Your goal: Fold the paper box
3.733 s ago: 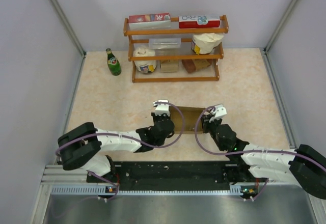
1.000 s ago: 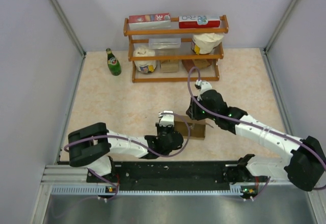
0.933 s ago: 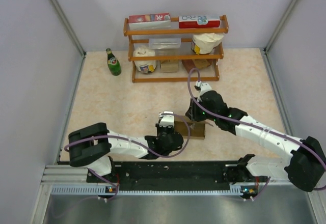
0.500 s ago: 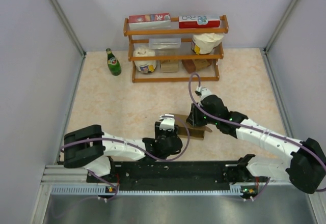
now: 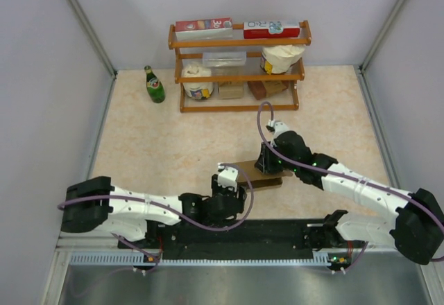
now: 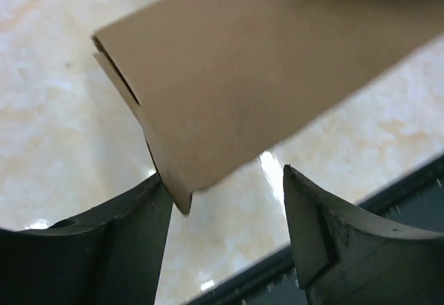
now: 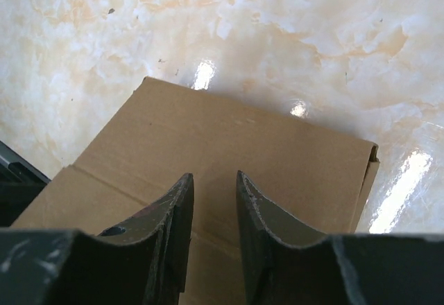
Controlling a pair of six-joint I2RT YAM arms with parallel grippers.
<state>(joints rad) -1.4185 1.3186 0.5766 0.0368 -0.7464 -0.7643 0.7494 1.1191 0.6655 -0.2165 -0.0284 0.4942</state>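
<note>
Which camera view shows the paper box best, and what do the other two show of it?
The right wrist view: the paper box appears large and sharp, showing a flat panel, a crease and its far edges. The top external view shows it small and partly hidden. The left wrist view shows only one blurred end.

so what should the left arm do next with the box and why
Probably close the left gripper on the box corner and lift that edge. Its jaws stand open with the corner between them, ungripped. The right gripper points down onto the flat cardboard, jaws barely apart and holding nothing, and seems to pin it for a fold.
</note>
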